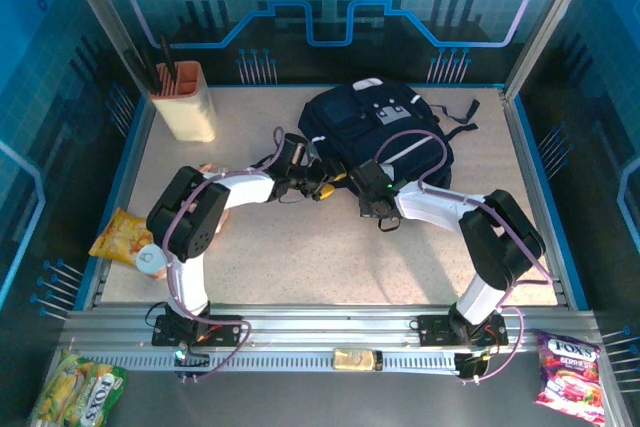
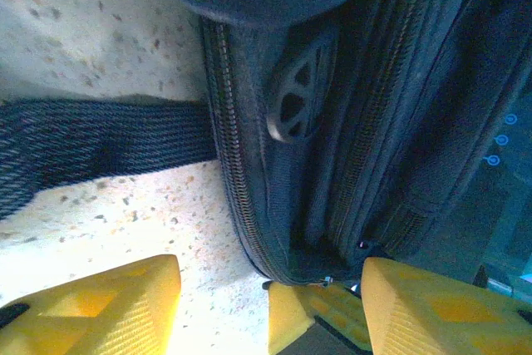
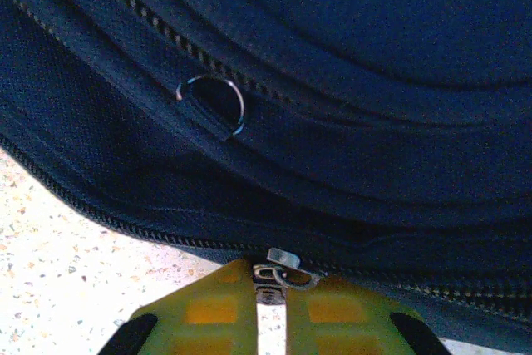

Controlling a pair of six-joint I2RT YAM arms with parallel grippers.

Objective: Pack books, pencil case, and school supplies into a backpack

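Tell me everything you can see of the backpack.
The backpack is navy woven fabric with light grey patches and black straps. It lies at the far middle of the table, with one strap trailing over the tabletop. Zips run round its edge, and it carries a small metal ring and a round rubber badge. The right hand is shut on a zip pull at its near edge. The left hand is open beside it.

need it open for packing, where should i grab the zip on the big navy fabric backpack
Pinch the small metal zipper pull on the navy backpack's lower seam, coming in low over the speckled table: the tab juts outward past the fabric edge, where the right gripper is shut on it.
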